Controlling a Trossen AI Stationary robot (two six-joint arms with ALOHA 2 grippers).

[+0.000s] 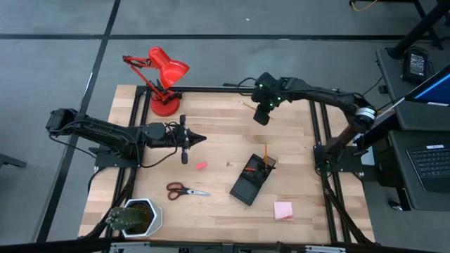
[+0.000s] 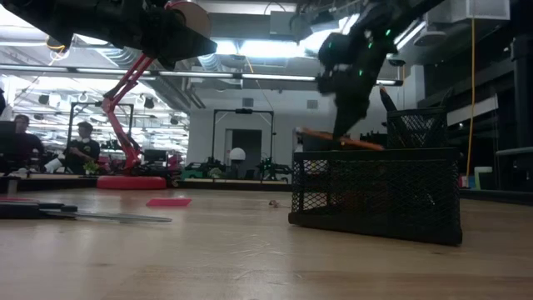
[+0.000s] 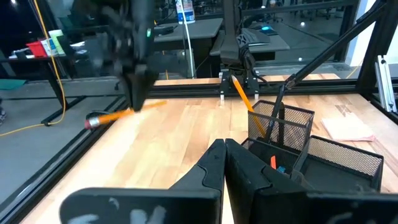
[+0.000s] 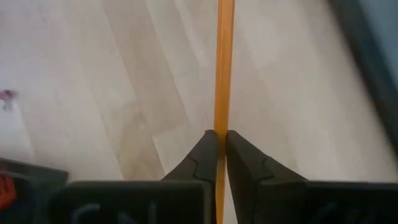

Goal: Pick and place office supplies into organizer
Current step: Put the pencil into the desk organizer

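I hold an orange pencil (image 4: 224,68) pinched between the fingers of my right gripper (image 4: 217,144), up in the air over the far part of the table (image 1: 218,130), between the red desk lamp (image 1: 163,76) at the far left corner and the far right edge. I grip it at mid-shaft, lying level, so I judge it is being carried toward the organizer (image 1: 252,178), which stands near the middle of the near half of the table, with another pencil (image 1: 266,153) already standing tilted in its taller cup end. My left gripper (image 1: 199,138) is clenched on nothing and waits high over the left half of the table.

The red-handled scissors (image 1: 184,189) lie toward the near left, a small pink eraser piece (image 1: 201,166) between them and my left gripper, and the pink sticky-note pad (image 1: 283,210) just beyond the organizer's near end, toward the near right corner. The potted plant (image 1: 136,216) sits at the near left corner.

From above, my right gripper hides the middle of the held pencil. What lies inside the organizer's mesh compartments is hard to make out; I cannot tell where the pens are.
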